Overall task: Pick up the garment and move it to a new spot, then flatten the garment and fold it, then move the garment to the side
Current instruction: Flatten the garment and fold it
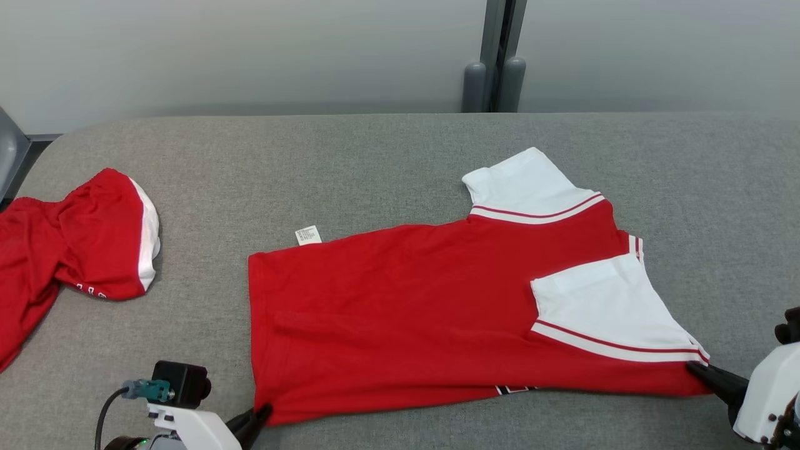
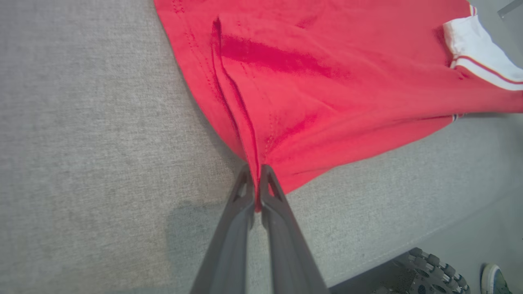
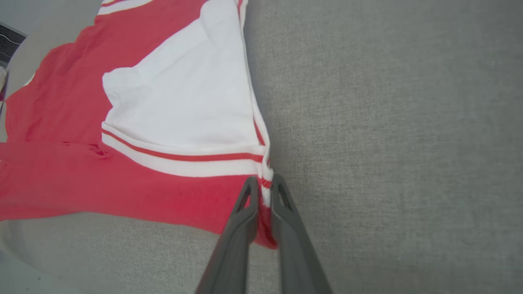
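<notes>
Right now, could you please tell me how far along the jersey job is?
Done: the jersey lies mostly flat on the grey table, near white sleeve folded onto its body. In hand: the left fingers pinch its hem corner, the right fingers the corner by that sleeve's trim. Left: the folds, then moving it aside.

Dark grey tapered claw fingers (image 2: 229, 245); white wrist shells (image 1: 765, 400); black camera (image 1: 181, 381), teal plug (image 1: 150, 390).

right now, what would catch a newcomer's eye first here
The red garment lies spread across the grey table, white sleeves toward the right. The left gripper pinches its near hem corner, the right gripper its near sleeve-side corner. Crumpled red shorts lie at far left.
</notes>
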